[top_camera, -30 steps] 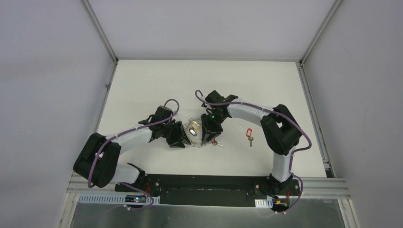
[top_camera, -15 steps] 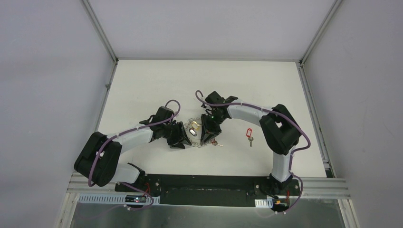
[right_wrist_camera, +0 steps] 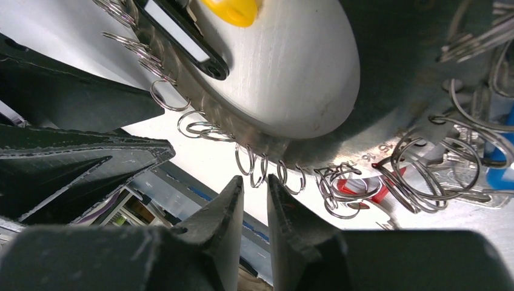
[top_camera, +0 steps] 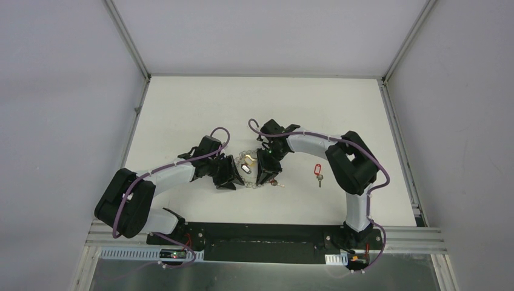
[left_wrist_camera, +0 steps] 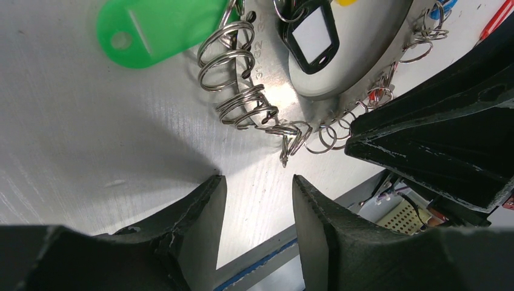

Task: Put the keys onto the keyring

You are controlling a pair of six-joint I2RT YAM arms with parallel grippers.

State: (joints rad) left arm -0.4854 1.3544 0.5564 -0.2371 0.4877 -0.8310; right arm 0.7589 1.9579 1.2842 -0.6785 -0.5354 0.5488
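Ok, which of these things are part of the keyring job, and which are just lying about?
Job:
large silver metal keyring
loose silver key with red oval tag
green oval plastic tag
yellow plastic tag
black tag with white window

Just there:
white table

Overhead feed's bright and even for me, white table [top_camera: 182, 103] almost washed out, only soft shadows under the arms [top_camera: 173, 173], plus one hot glint on the keyring [top_camera: 245, 163]. Left wrist cam: glare across the ring's metal, a dark shadow on the table, left fingers [left_wrist_camera: 194, 242] up close gone soft. Right wrist cam: white table showing mid-ring, murky shadow top right, right fingers [right_wrist_camera: 224, 230] blurry.
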